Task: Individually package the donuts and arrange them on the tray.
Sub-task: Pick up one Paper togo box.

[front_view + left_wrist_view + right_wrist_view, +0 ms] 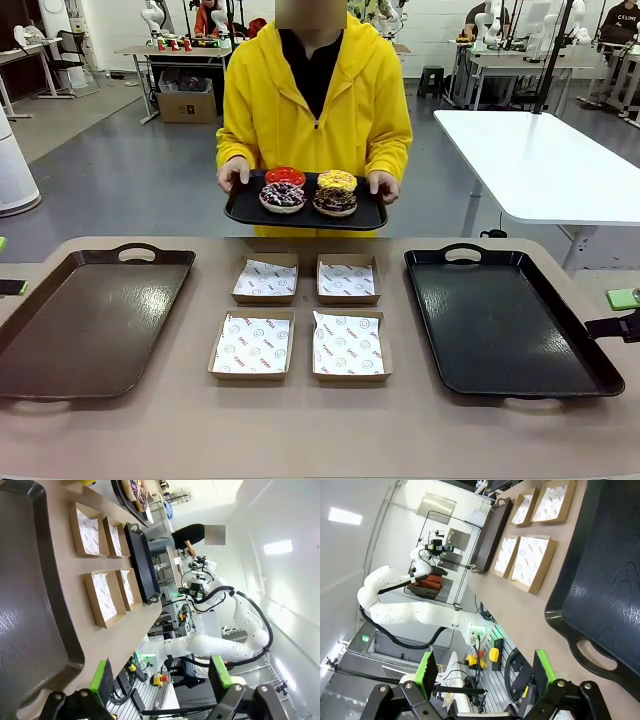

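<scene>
Barely begun — the four donuts [283,196] sit on a small black tray [243,211] that the person [315,105] holds beyond the far edge of the table [300,430]. Left gripper [160,676] and right gripper [485,669] both stand wide open, empty. Next, likely, a donut must reach one of the paper-lined boxes [251,345] — none is filled yet.

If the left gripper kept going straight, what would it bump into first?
Nothing close. The left gripper points along the table's near edge through free air. Far ahead, probably the white right arm comes first, though depth is unclear.
</scene>
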Action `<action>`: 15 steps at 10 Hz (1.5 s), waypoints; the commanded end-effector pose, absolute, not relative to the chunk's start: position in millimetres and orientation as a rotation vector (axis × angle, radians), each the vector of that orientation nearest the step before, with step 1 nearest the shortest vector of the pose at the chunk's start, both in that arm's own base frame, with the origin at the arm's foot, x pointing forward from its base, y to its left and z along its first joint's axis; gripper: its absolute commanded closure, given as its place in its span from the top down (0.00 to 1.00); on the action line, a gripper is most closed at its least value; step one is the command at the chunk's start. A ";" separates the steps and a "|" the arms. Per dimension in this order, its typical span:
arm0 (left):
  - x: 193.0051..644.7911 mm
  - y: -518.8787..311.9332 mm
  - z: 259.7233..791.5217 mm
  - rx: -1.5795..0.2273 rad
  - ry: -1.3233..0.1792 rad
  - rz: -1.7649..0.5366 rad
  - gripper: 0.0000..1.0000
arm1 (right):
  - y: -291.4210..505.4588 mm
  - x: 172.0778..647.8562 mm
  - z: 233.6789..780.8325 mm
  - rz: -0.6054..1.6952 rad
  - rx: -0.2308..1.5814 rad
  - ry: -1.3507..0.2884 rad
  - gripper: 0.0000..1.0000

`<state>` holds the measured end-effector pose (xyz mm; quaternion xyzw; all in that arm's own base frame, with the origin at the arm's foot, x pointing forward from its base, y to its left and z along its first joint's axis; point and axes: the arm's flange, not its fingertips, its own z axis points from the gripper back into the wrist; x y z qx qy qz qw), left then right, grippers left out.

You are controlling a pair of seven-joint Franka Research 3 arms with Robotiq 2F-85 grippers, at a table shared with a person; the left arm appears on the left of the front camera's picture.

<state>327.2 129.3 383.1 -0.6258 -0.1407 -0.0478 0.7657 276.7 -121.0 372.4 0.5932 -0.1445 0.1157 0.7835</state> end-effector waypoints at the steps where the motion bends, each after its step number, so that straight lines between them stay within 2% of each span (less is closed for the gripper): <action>1: 325.7 128.1 385.1 -1.374 -0.333 -0.108 1.00 | -121.7 278.4 371.6 0.253 1.296 -0.326 1.00; 12: 325.7 128.1 385.1 -1.374 -0.333 -0.108 1.00 | -121.8 276.2 372.4 0.247 1.280 -0.313 1.00; 13: 325.7 128.1 385.1 -1.374 -0.333 -0.108 1.00 | -122.7 279.1 380.0 0.161 1.260 -0.309 1.00; 15: 325.7 128.1 385.1 -1.374 -0.333 -0.108 1.00 | -97.2 296.6 434.1 0.159 1.142 -0.339 1.00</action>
